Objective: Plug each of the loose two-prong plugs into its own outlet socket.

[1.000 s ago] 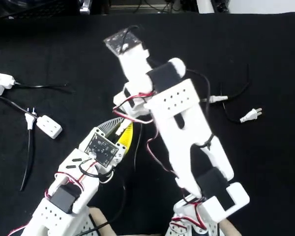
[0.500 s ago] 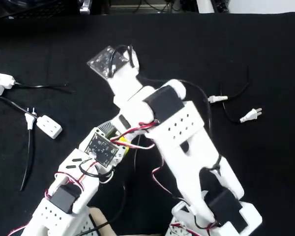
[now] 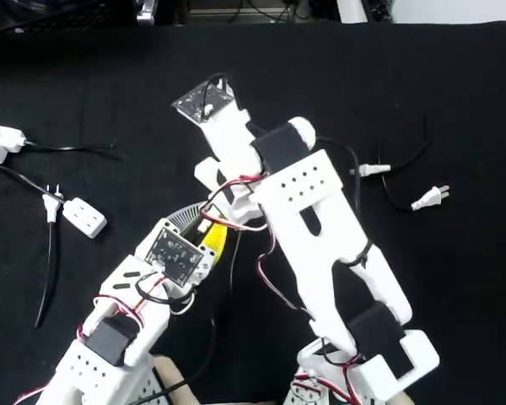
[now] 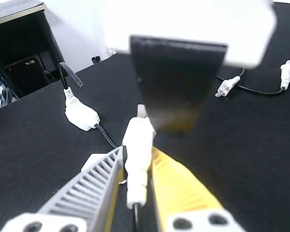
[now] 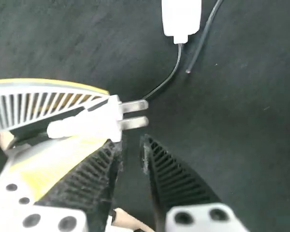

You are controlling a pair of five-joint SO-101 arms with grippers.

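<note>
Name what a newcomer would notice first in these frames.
The white two-prong plug stands out first. It is clamped in the left claw between grey and yellow fingers, prongs bare, over the middle of the table. The right claw sits nearly shut just short of those prongs, not touching them. A white outlet socket lies at the table's left side, and another loose plug lies at its right.

Left wrist view: your right arm (image 4: 179,77), blurred, masks the prongs of the held plug (image 4: 137,145). High view: that arm covers most of the plug. Right wrist view: the edge crops an outlet socket (image 5: 181,17).
</note>
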